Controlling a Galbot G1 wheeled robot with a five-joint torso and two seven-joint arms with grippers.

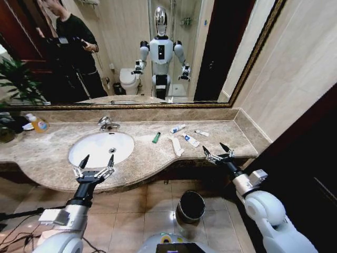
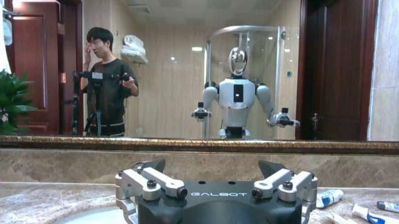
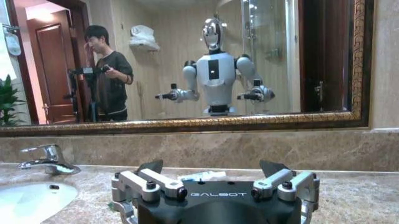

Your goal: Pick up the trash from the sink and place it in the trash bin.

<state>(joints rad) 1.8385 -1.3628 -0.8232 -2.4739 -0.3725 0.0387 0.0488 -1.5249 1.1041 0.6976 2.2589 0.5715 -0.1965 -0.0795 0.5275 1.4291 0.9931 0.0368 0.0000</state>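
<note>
Nothing had been picked up yet, as far as I could judge. The trash lay scattered on the beige marble tabletop (image 1: 221, 138) to the right of the white oval sink (image 1: 100, 148) rather than in the basin: a small green tube (image 1: 156, 137), a white strip (image 1: 177, 146), and white tubes with blue print (image 1: 178, 128) near the back wall. The left tool (image 1: 96, 164) hovered with its fingers spread and empty over the near rim of the basin. The right tool (image 1: 218, 151) hung likewise released at the tabletop's front edge, near the pieces but touching none. The small round dark metal trash bin (image 1: 190, 206) stood on the tiled floor below; its black inside showed nothing I could make out. All the carrying was left.
</note>
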